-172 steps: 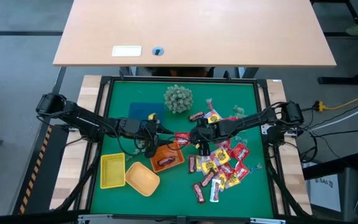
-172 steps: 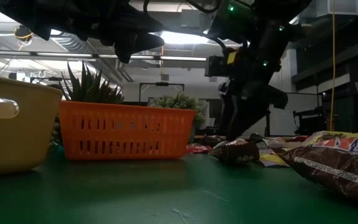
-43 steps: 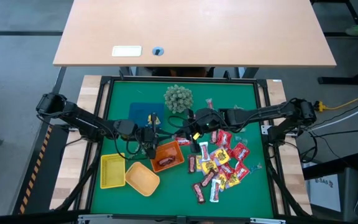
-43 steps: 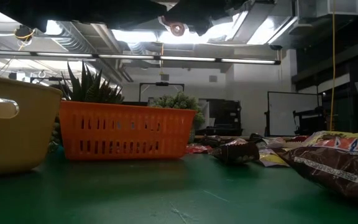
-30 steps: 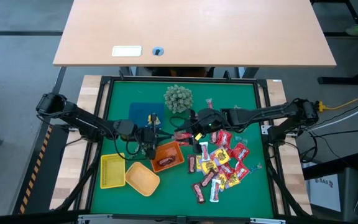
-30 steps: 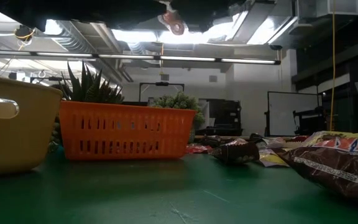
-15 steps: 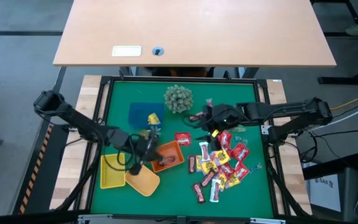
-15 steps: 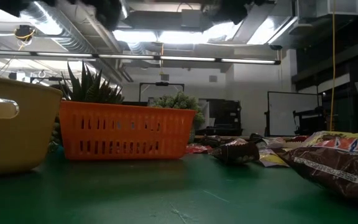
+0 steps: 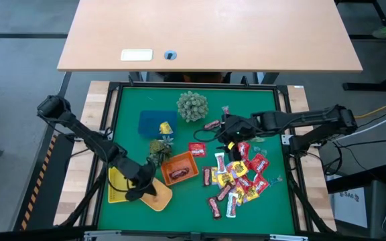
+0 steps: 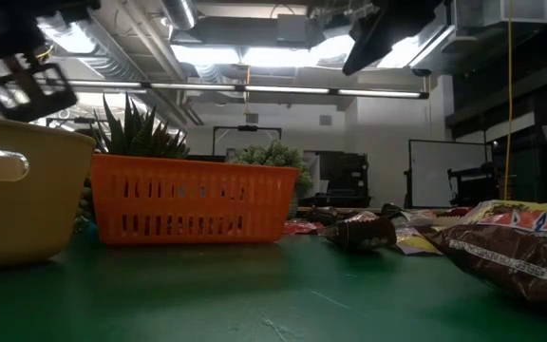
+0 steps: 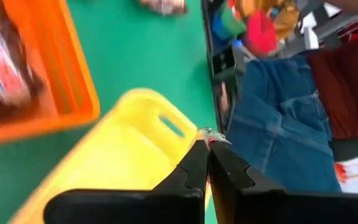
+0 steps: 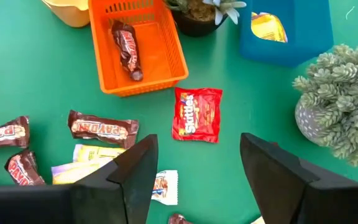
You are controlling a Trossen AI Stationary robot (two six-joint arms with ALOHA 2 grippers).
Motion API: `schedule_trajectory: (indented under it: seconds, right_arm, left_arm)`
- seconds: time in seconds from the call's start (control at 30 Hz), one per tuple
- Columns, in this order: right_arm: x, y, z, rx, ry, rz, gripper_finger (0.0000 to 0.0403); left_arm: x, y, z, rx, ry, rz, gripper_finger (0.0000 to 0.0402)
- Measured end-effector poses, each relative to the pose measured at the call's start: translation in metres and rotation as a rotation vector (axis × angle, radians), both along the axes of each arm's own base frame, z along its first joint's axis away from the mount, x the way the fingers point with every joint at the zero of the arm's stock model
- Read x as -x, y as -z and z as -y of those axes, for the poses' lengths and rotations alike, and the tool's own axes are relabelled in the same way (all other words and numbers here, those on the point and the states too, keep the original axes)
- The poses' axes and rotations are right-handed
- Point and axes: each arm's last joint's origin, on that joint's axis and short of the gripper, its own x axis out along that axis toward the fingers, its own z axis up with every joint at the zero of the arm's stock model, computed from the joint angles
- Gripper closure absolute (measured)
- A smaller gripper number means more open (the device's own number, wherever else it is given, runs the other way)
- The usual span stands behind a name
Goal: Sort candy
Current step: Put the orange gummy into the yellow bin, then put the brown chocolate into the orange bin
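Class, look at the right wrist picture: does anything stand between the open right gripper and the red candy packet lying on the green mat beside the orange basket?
Nothing visible does. The right gripper is open, and the red candy packet lies flat on bare mat ahead of it, apart from the orange basket and the plant ball.

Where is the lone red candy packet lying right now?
In the high view the red candy packet lies flat on the green mat near the table's middle, just beyond the orange basket and in front of the spiky plant ball.
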Motion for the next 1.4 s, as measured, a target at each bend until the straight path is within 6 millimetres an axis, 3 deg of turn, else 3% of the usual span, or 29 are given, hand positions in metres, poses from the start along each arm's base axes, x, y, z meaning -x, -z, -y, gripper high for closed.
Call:
schedule_trajectory:
  seconds: [0.37,0.57,0.9,1.13,1.27,1.4]
  right_arm:
    - [0.0,0.001,0.0,0.001,0.0,-0.007,0.0176]
    - [0.004,0.004,0.0,0.005,-0.001,-0.057,0.0176]
    - [0.021,0.015,0.003,0.082,0.008,-0.261,0.0176]
    - [0.033,0.052,0.007,0.134,0.083,-0.356,0.0176]
    - [0.039,0.073,0.008,0.126,0.183,-0.396,0.0176]
    - [0.044,0.081,0.009,0.058,0.323,-0.418,0.0176]
  left_arm:
    - [0.009,0.014,-0.006,0.079,-0.22,-0.283,0.0394]
    - [0.014,0.02,-0.009,0.09,-0.295,-0.39,0.0338]
    - [0.01,0.015,-0.007,0.162,-0.309,-0.362,0.0269]
    - [0.011,0.014,-0.004,0.233,-0.253,-0.43,0.0269]
    - [0.01,0.014,-0.005,0.232,-0.3,-0.397,0.027]
    - [0.005,0.01,-0.006,0.237,-0.358,-0.321,0.027]
